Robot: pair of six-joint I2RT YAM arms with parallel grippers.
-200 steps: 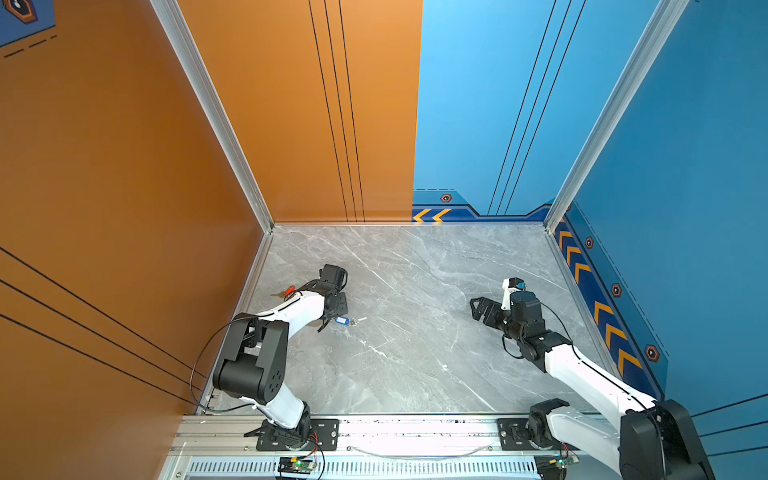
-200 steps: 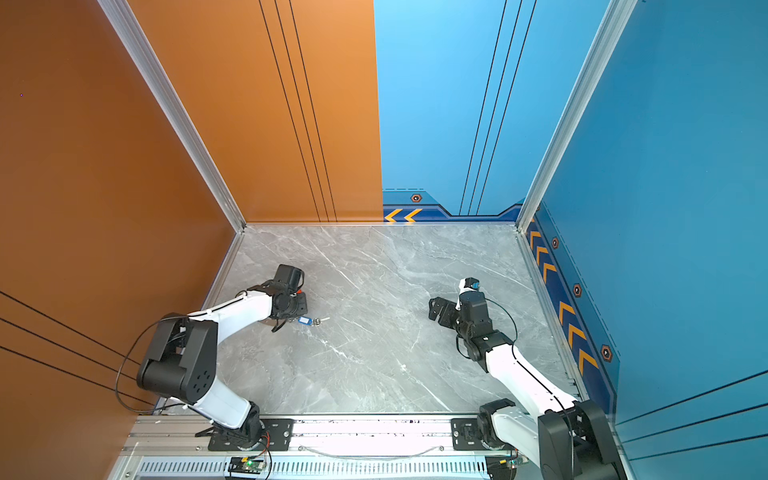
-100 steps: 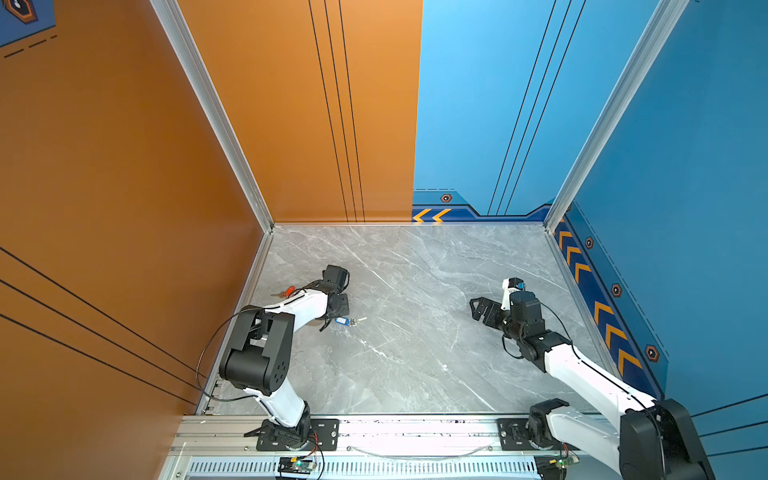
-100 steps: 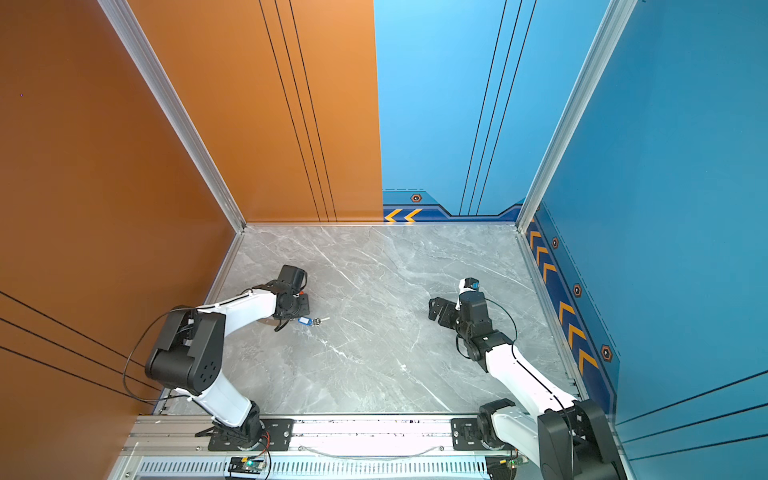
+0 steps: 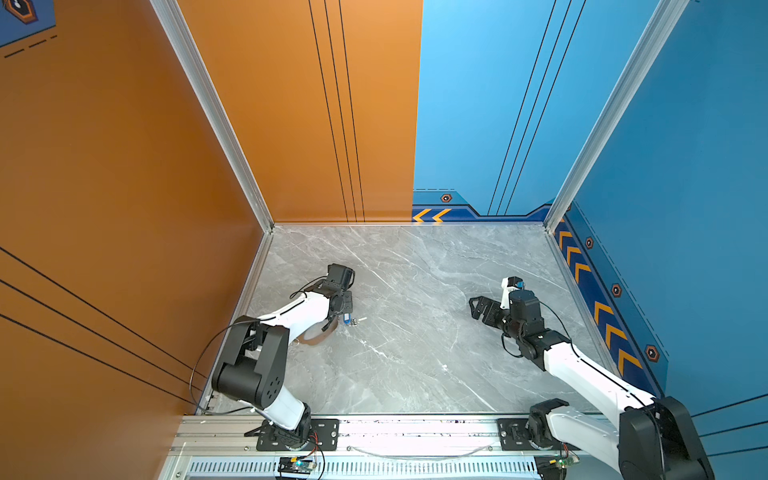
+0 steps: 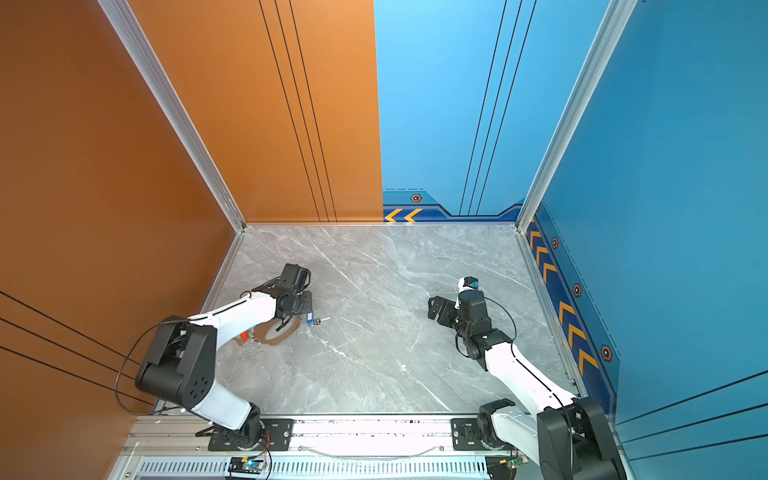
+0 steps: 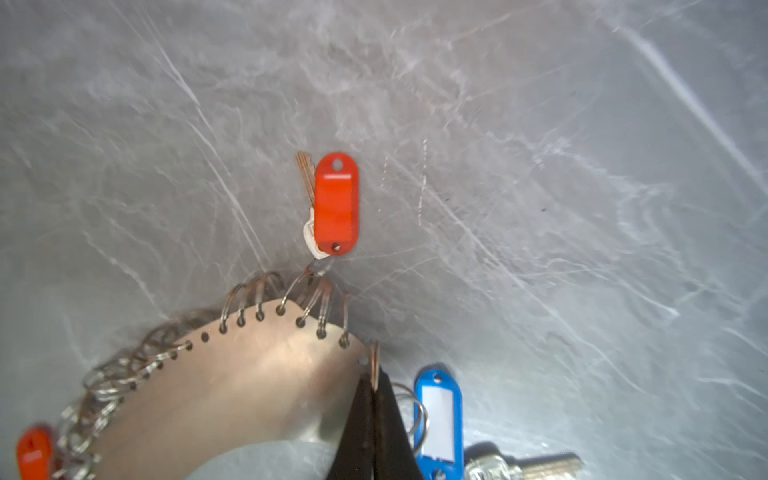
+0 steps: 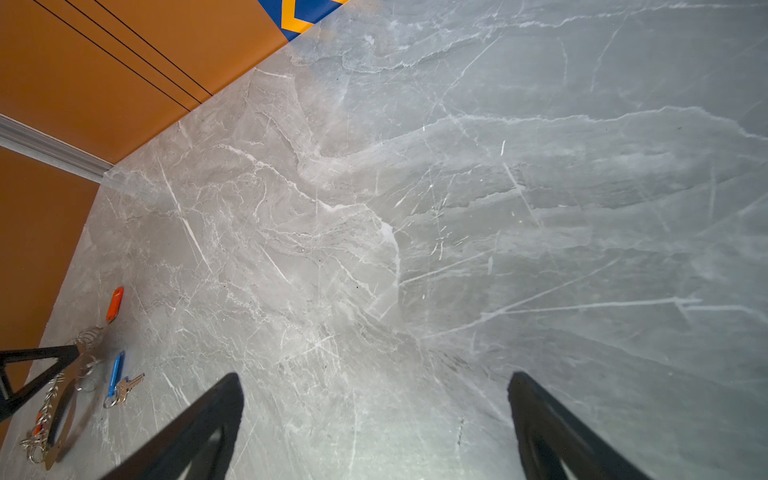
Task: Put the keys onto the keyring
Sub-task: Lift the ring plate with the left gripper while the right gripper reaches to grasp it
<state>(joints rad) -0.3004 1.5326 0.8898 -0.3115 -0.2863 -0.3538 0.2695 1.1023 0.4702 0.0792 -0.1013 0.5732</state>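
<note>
My left fingers [image 7: 357,432] and right fingers [image 8: 216,399] are matt black plastic. The table [image 7: 540,166] looks like polished grey marble: smooth, white-veined, finely scratched. The keyring [image 7: 249,374] is flat sheet metal with a dull, brushed sheen, and its split rings [image 7: 375,365] are bright wire. The red tag [image 7: 336,208] and blue tag [image 7: 439,417] are glossy moulded plastic, the blue one's window white and papery. The keys [image 7: 536,465] are shiny silvery metal.

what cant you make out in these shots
- keyring: in both top views the left arm covers much of it; in the left wrist view the frame edge cuts it.
- blue-tagged key: left wrist view, cut by the frame edge.
- second red tag: left wrist view, blurred and cut off.
</note>
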